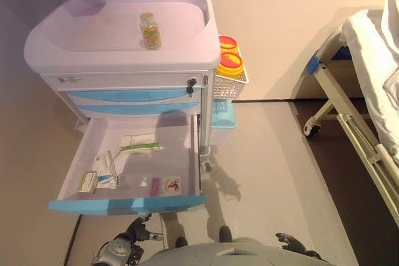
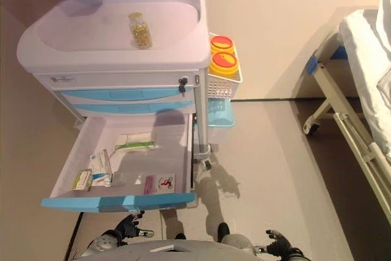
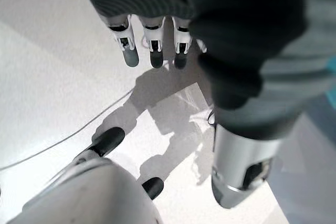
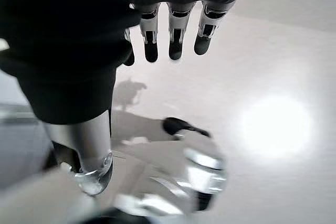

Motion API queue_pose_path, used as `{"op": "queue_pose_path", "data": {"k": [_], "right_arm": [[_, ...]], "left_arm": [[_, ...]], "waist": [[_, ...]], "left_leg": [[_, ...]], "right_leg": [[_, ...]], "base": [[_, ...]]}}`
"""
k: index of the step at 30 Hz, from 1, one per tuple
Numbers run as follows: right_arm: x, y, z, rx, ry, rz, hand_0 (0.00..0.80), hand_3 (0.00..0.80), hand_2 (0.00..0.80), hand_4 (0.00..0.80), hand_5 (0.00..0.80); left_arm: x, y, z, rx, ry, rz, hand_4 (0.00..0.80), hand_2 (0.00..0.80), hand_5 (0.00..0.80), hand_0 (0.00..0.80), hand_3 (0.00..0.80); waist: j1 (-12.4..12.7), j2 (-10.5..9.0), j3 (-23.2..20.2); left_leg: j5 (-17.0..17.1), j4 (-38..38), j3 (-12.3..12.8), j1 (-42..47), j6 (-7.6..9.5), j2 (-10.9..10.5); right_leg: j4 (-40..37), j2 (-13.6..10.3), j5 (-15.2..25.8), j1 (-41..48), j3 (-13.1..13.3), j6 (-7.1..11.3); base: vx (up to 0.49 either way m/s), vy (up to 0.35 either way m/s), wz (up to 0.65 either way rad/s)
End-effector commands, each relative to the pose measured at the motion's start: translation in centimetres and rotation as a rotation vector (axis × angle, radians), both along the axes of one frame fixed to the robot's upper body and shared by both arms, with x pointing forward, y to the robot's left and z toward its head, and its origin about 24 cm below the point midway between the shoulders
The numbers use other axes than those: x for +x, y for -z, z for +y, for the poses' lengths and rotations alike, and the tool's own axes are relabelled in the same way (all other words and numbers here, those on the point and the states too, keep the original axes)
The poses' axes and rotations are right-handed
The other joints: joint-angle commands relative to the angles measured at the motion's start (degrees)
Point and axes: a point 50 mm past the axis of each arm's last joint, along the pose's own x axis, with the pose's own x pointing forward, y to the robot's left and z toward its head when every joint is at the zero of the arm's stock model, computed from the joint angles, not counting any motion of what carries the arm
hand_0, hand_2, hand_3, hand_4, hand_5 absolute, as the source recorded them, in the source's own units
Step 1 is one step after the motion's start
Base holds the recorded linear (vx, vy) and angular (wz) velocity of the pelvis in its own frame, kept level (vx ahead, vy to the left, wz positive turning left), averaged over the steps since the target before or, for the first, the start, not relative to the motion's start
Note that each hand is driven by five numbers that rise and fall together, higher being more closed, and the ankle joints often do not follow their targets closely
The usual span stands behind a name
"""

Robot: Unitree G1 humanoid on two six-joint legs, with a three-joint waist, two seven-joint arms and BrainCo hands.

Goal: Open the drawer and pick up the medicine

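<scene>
Down low, the bottom drawer [image 1: 128,172] of the white cart [image 1: 118,60] is pulled all the way out, and its blue front [image 1: 124,204] is the part nearest the robot. Inside it lie the medicine things: a flat white and green pack [image 1: 138,146] near the back, a small green and white box [image 1: 87,182] at the front left, a bigger white and blue box [image 1: 107,167] just beside it, and a flat pack with a pink strip [image 1: 166,186] at the front. Two more blue drawers [image 1: 134,96] above it are closed.

On the cart's worktop [image 1: 81,42] stands a little clear bottle [image 1: 149,30] with yellow bits inside. A white basket [image 1: 229,82] hangs on the cart's right side with two yellow tubs with red lids [image 1: 229,54] in it. A bed with a white sheet [image 1: 374,60] stands far off to the right.

Only the two eye views show the cart and drawer clearly. In them the left robot hand [image 1: 138,228] peeks in at the bottom, just below the drawer front, and the right robot hand [image 1: 290,241] peeks in at the bottom right, well away from the cart.

The wrist views show mostly each hand over the pale floor [image 3: 58,77], with a bit of the cart at the right edge of the left one. Up close, the left robot hand [image 3: 152,43] hangs with its fingers straight and loose, holding nothing. The right robot hand [image 4: 173,32] looks the same, fingers straight and nothing in it.
</scene>
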Motion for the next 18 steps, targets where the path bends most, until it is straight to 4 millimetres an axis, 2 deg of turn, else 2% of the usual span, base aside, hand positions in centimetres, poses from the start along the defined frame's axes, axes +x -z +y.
{"op": "queue_pose_path", "data": {"k": [1,2,5,9,14,18], "right_arm": [[4.0,-1.2,0.0,-0.029,-0.138,-0.111,0.000,0.000,0.000,0.000,0.000],[5.4,-1.8,-0.4,-0.044,-0.155,-0.154,0.000,0.000,0.000,0.000,0.000],[8.1,-3.2,-1.1,-0.082,-0.185,-0.231,0.000,0.000,0.000,0.000,0.000],[9.9,-4.5,-2.0,-0.101,-0.149,-0.298,0.000,0.000,0.000,0.000,0.000],[9.9,-4.9,-2.2,-0.106,-0.131,-0.325,0.000,0.000,0.000,0.000,0.000],[8.9,-4.6,-2.5,-0.121,-0.131,-0.304,0.000,0.000,0.000,0.000,0.000]], "left_arm": [[5.1,-2.5,0.4,0.008,0.010,-0.209,0.000,0.000,0.000,0.000,0.000],[6.8,-3.5,0.5,0.011,0.012,-0.275,0.000,0.000,0.000,0.000,0.000],[10.1,-6.1,0.8,0.044,0.029,-0.426,0.000,0.000,0.000,0.000,0.000],[13.5,-10.1,1.7,0.163,0.055,-0.630,0.000,0.000,0.000,0.000,0.000],[15.8,-14.2,3.0,0.351,0.083,-0.805,0.000,0.000,0.000,0.000,0.000],[17.1,-16.7,4.3,0.452,0.066,-0.892,0.000,0.000,0.000,0.000,0.000]], "waist": [[-0.06,-0.60,6.07],[-0.12,-0.37,8.43],[0.17,-0.11,12.26],[0.85,0.02,14.82],[1.14,-0.43,16.01],[0.35,-1.21,16.33]], "left_leg": [[-10.92,13.54,-4.58,-7.75,1.74,-0.64],[-10.93,15.61,-4.37,-10.43,1.93,-0.72],[-10.39,19.67,-3.96,-16.73,2.40,-0.72],[-10.36,24.45,-3.97,-23.54,2.88,-1.23],[-11.06,29.01,-4.32,-28.89,3.24,-1.91],[-12.03,31.40,-3.67,-30.58,3.61,-1.89]], "right_leg": [[15.55,-2.90,-9.76,-6.87,-0.86,1.90],[17.97,-2.91,-10.25,-9.54,-0.56,1.45],[24.02,-2.54,-11.19,-16.13,0.06,0.54],[29.38,-1.63,-12.21,-22.65,0.74,-0.50],[32.08,-0.75,-12.20,-27.28,1.23,-1.22],[32.87,-0.43,-11.78,-29.01,1.99,-1.30]], "base": [[-0.264,0.123,-0.11],[-0.282,0.129,-0.10],[-0.214,0.115,-0.11],[-0.095,0.090,-0.13],[-0.007,0.048,-0.02],[0.054,0.053,-0.08]]}}
